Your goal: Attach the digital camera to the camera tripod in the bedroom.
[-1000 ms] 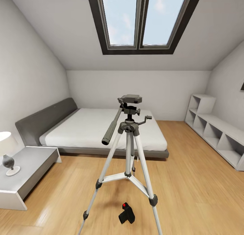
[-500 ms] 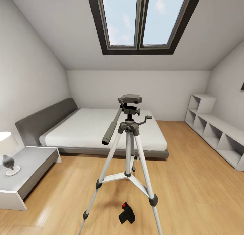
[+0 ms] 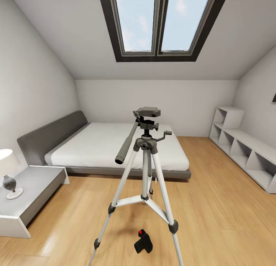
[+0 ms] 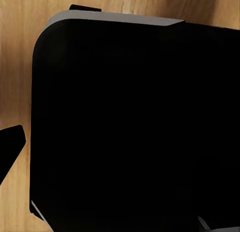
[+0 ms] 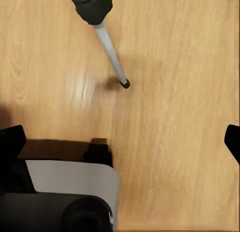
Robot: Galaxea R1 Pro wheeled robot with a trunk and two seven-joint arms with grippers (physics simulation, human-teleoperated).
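left wrist: aimed down at robot's dark base (image 4: 135, 127) | right wrist: aimed down | jaws: state unclear

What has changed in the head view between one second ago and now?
Nothing has visibly changed. The camera tripod stands at the same spot on the wood floor in front of the bed, and the digital camera lies on the floor between the tripod's legs as before. Nothing was taken hold of or let go.
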